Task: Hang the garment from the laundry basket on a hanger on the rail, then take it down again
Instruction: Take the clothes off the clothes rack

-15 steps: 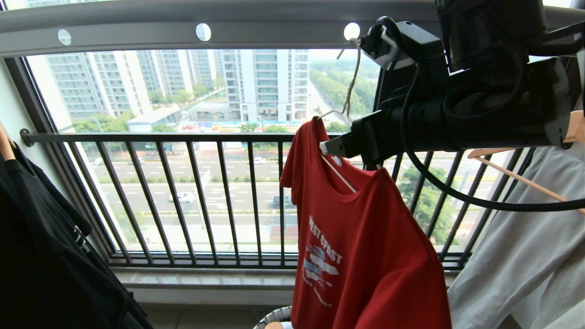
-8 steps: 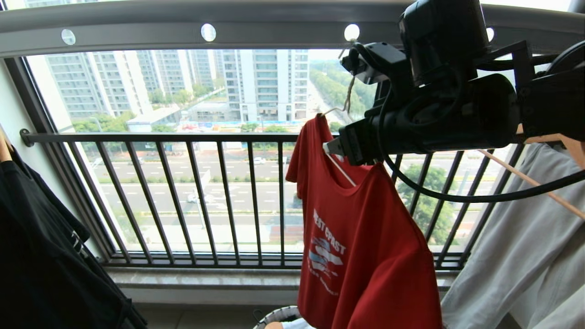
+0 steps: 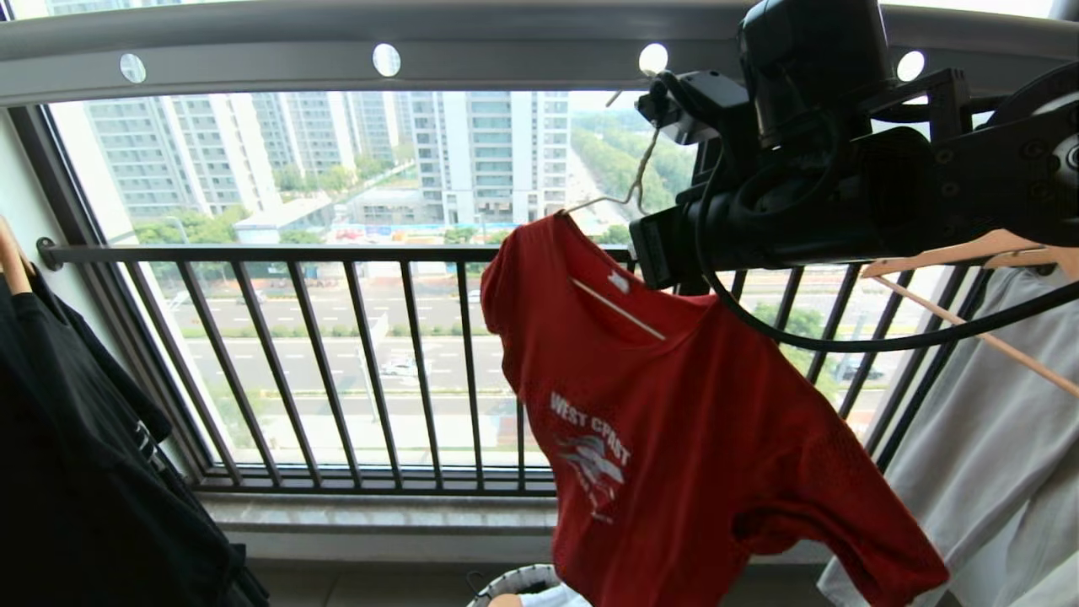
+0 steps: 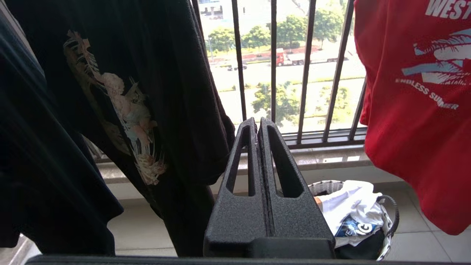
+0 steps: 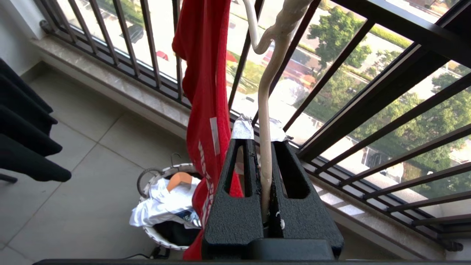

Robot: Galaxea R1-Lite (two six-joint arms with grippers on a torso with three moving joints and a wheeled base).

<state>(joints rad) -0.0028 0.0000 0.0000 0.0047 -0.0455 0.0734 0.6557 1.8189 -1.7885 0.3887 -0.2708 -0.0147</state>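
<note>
The garment [image 3: 674, 438], a red T-shirt with white lettering, hangs tilted on the thin off-white hanger [image 3: 638, 173]. The hanger's neck rises to a hole in the grey rail [image 3: 506, 51], and my right wrist partly hides its hook. My right gripper [image 5: 259, 138] is shut on the hanger [image 5: 265, 92] wire just below the twisted neck; in the head view it [image 3: 649, 253] sits at the shirt's collar. The garment [image 5: 204, 73] drops beside its fingers. Low down, my left gripper [image 4: 257, 123] is shut and holds nothing. The laundry basket [image 4: 327, 186] stands on the floor under the shirt.
A black printed T-shirt [image 3: 76, 472] hangs at the left. A pale garment [image 3: 995, 438] on a wooden hanger [image 3: 969, 253] hangs close on the right. The black barred window railing [image 3: 337, 253] runs behind. A white T-shirt [image 4: 353, 209] lies in the basket.
My right gripper has closed on the hanger wire. The hanger has tipped, and the red shirt has swung, its shoulder to the left and its hem out to the right.
</note>
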